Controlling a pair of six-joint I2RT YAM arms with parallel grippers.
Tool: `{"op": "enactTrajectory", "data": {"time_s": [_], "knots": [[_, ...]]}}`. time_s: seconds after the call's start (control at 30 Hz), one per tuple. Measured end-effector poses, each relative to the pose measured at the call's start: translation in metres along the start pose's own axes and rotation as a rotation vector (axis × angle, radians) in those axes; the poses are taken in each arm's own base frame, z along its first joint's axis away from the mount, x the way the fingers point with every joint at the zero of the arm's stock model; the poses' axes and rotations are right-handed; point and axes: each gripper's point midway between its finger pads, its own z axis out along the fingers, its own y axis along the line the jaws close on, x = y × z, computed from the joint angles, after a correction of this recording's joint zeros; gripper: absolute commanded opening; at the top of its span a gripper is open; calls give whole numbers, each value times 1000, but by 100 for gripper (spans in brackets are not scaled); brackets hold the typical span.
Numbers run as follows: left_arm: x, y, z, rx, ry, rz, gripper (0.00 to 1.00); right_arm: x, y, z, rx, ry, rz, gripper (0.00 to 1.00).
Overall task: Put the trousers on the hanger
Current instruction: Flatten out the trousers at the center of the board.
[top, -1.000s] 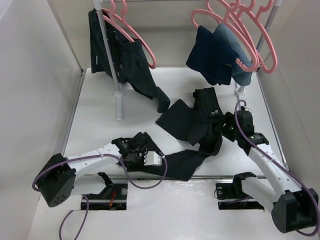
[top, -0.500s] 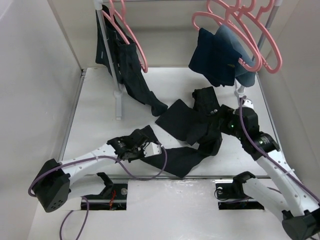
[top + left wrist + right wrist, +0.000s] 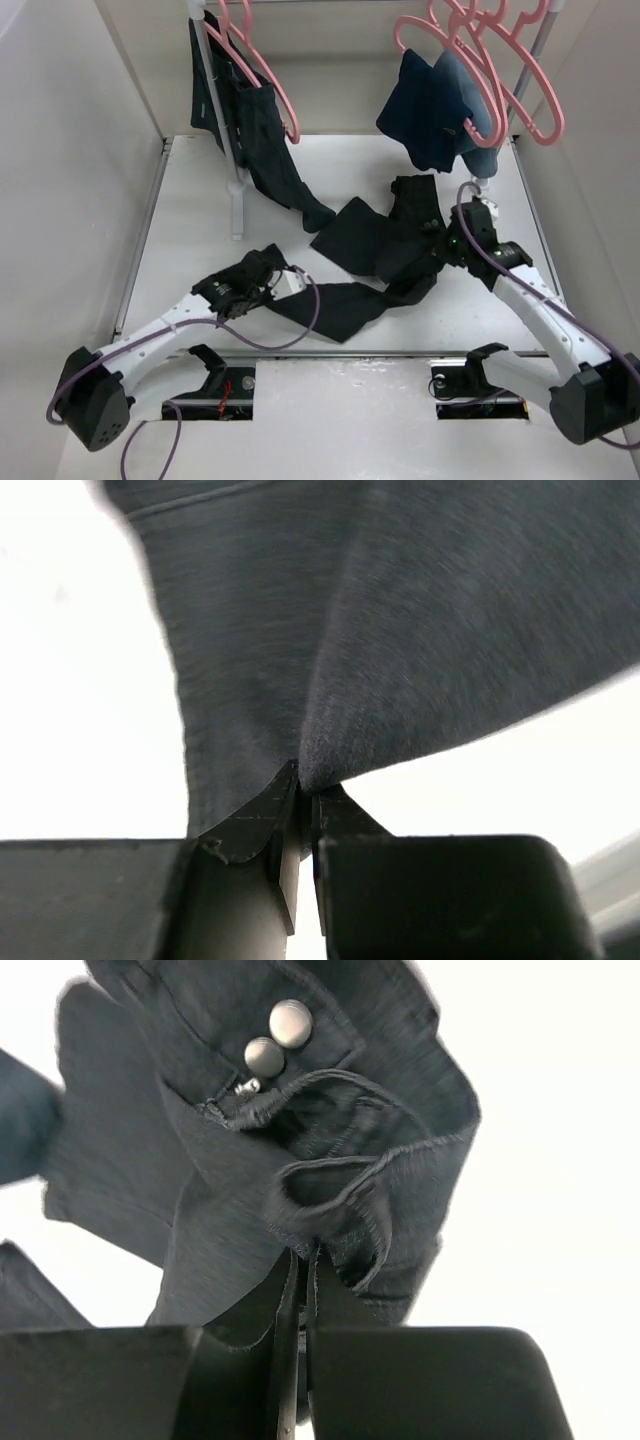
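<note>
Our left gripper [image 3: 305, 780] and right gripper [image 3: 305, 1255], earlier open, now pinch soft black trousers [image 3: 340, 305] (round metal buttons [image 3: 278, 1038]).

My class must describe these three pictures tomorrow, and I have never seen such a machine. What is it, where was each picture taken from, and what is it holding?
Two robot arms are bolted at the near edge of a white table. The top view looks down from behind them. The other two pictures come from a camera on each wrist, looking along its fingers. Black trousers lie crumpled on the table. The left gripper is shut on a trouser leg, and the right gripper on the waistband near the metal buttons. Behind, pink hangers hang, some carrying garments.
</note>
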Motion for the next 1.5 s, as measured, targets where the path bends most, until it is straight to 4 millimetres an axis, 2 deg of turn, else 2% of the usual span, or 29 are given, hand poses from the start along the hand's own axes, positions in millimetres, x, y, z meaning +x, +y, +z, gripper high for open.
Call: {"op": "enactTrajectory", "data": {"time_s": [0.03,0.07,0.17,0.27,0.33,0.4,0.5,0.63,0.77,0.87,0.97,1.03,1.1,1.13,1.17,1.2,1.23,1.3,1.33,1.37,1.43,1.5], "knots": [[6,13,-1,-59,18,-7,0,-10,-1,-5,-3,-25,2,0],[21,29,-3,-131,51,-32,0,-23,-2,-12,-4,-51,4,0],[68,79,-11,-324,180,-113,0,-85,3,-40,-12,-167,11,0],[128,133,-35,-487,379,-282,0,-153,6,-76,-29,-321,26,0],[149,161,-56,-585,465,-348,0,-178,-4,-96,-18,-407,43,0],[151,177,-70,-649,482,-369,0,-180,-20,-106,15,-444,63,0],[149,188,-84,-712,482,-386,0,-157,-49,-105,78,-442,101,0],[154,185,-87,-705,508,-384,0,-114,-89,-92,173,-386,174,0],[157,178,-84,-668,524,-377,0,-96,-97,-78,186,-343,202,0],[159,181,-79,-655,539,-368,0,-105,-89,-59,163,-309,199,0],[154,196,-76,-626,552,-367,0,-128,-71,-43,118,-292,184,0],[142,220,-83,-631,523,-383,1,-145,-62,-46,86,-329,177,0],[130,241,-96,-676,465,-406,7,-156,-57,-61,60,-392,182,0],[126,245,-102,-695,439,-414,10,-159,-57,-72,51,-425,189,0],[124,244,-106,-702,423,-417,13,-161,-57,-77,50,-444,204,0],[124,239,-106,-697,418,-414,18,-159,-60,-92,40,-492,227,0],[128,229,-103,-679,422,-410,27,-155,-65,-98,44,-519,253,0],[141,195,-88,-587,476,-384,38,-133,-82,-101,71,-535,330,24],[151,173,-77,-518,518,-366,43,-117,-93,-99,98,-527,376,43],[160,151,-68,-447,560,-348,52,-101,-105,-96,133,-517,424,70],[184,93,-52,-262,674,-301,61,-69,-127,-92,195,-501,505,85],[202,49,-51,-115,768,-260,71,-46,-144,-93,248,-501,570,91]]}}
